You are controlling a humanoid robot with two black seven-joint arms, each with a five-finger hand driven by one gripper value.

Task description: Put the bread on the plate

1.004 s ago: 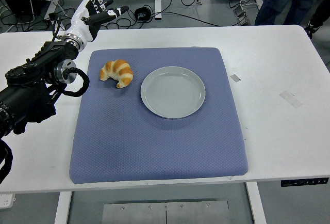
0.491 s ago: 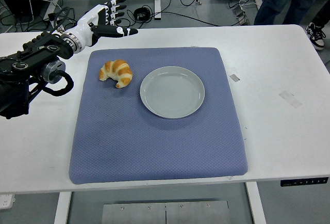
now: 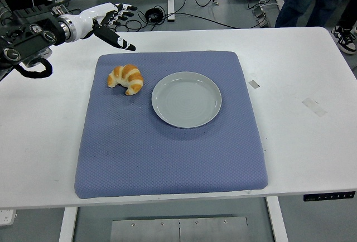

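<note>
Lying apart from fingers [image 3: 114,18]: bread [image 3: 127,78], on mat, below-right.

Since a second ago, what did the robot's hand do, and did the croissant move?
The left hand swung around above the table's far left corner, its arm pulling back toward the left edge, fingers spread and now pointing toward the blue mat. It grabbed nothing. The croissant and the empty plate stayed put.

We can read no text, label, brand or number anywhere in this view. The markings at the table's [image 3: 301,58] front right edge are too small for us to make out.
</note>
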